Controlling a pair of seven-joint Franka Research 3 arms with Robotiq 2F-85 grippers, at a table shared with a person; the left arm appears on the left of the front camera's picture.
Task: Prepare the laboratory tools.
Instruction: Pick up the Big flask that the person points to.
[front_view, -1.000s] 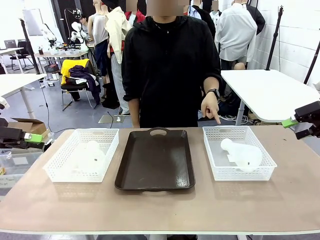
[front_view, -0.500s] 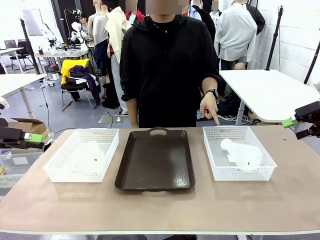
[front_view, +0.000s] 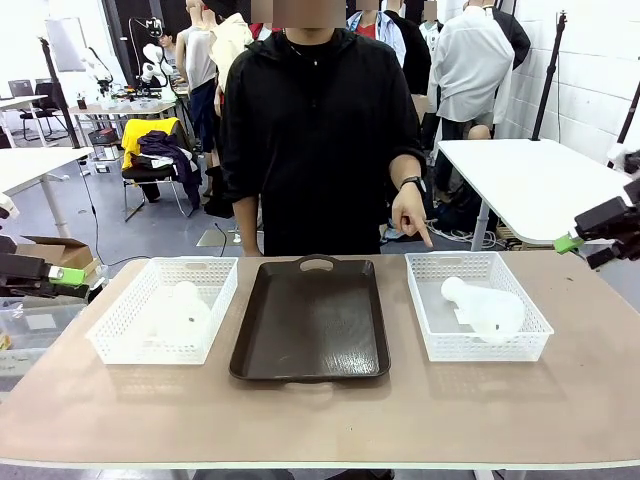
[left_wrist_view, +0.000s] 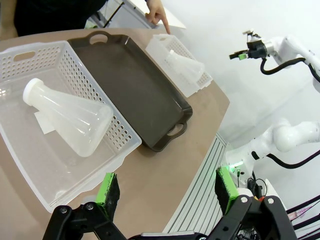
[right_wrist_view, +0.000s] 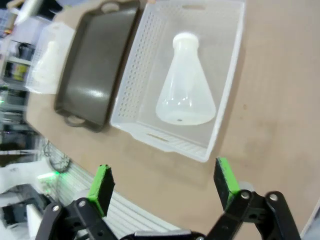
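Right gripper (right_wrist_view: 162, 170) spread wide, eyeing the conical flask (right_wrist_view: 186, 90) lying on its side: looks light, slick, likely brittle, so pinch the narrow neck.

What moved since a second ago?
The person leaned toward the robot's left, and the pointing hand slid that way. The right gripper rose a little. Nothing was grasped or released. The left flask, right flask, left basket, right basket, tray and left gripper stayed put.

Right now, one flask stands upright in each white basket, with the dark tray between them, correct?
No: both lie on their sides: see the left flask in the left wrist view, the right flask in the right wrist view. The rest holds.
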